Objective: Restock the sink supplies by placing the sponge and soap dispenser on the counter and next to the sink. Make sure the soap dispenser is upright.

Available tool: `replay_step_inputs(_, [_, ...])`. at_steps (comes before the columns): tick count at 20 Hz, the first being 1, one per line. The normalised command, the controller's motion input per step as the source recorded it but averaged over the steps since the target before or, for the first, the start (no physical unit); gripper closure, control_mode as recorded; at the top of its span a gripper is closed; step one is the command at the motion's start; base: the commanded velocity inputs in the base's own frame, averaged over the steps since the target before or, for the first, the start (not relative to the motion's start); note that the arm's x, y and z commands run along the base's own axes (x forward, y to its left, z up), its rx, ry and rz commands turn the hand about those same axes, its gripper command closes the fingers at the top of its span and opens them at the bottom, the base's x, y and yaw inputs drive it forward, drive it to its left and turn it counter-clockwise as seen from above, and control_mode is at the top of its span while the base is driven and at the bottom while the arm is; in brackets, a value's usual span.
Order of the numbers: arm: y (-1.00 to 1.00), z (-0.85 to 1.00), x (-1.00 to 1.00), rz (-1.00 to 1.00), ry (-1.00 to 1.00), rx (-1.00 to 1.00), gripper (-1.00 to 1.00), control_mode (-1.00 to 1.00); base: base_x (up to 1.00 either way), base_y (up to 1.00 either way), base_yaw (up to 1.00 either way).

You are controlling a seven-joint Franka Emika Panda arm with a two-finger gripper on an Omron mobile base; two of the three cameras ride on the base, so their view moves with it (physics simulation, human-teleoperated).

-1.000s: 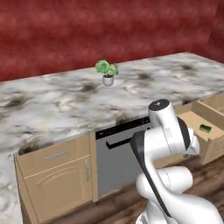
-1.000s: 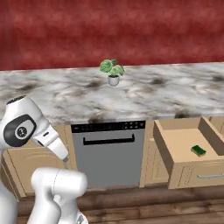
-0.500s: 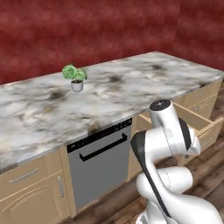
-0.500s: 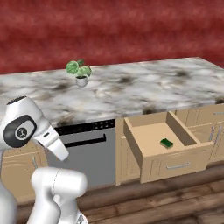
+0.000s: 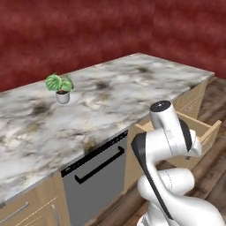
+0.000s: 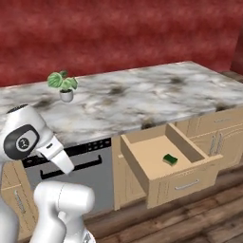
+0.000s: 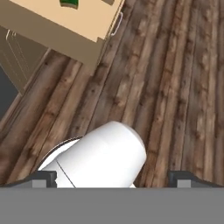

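Sponge (image 6: 170,159) — a small flat green block — lies on the floor of an open wooden drawer (image 6: 142,172) pulled out from the cabinets under the counter (image 6: 142,102). In the hand view the gripper (image 7: 113,177) points down at the dark plank floor (image 7: 175,87), its two dark fingertips (image 7: 43,178) standing far apart at the lower edge, spread wide with nothing between them. At the top of that same view the drawer's front with its metal handle (image 7: 116,24) shows, and a sliver of the green sponge sits at the upper edge. Just left of the drawer stands a grey dishwasher (image 6: 90,175) with a dark bar handle. On the marble counter, well apart from the drawer, a small leafy plant in a white pot (image 6: 63,85) stands upright — near the red back wall (image 6: 118,33).
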Motion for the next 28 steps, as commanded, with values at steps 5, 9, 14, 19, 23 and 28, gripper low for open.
replay_step_inputs(5, [0.0, 0.0, 0.0, 0.0, 0.0, 0.0, -1.0, 1.0, 0.33, -0.28, -0.26])
replay_step_inputs(9, [0.0, 0.0, 0.0, 0.0, 0.0, 0.0, -1.0, 1.0, 0.58, -0.02, -0.22])
replay_step_inputs(14, [0.0, 0.0, 0.0, 0.0, 0.0, 0.0, -1.0, 1.0, 0.55, 0.0, -0.18])
replay_step_inputs(19, [0.0, 0.0, 0.0, 0.0, 0.0, 0.0, -1.0, 1.0, 0.42, -0.04, -0.16])
replay_step_inputs(23, [0.0, 0.0, 0.0, 0.0, 0.0, 0.0, -1.0, 1.0, 0.42, -0.01, -0.15])
replay_step_inputs(28, [0.0, 0.0, 0.0, 0.0, 0.0, 0.0, -1.0, 1.0, 0.35, -0.02, -0.15])
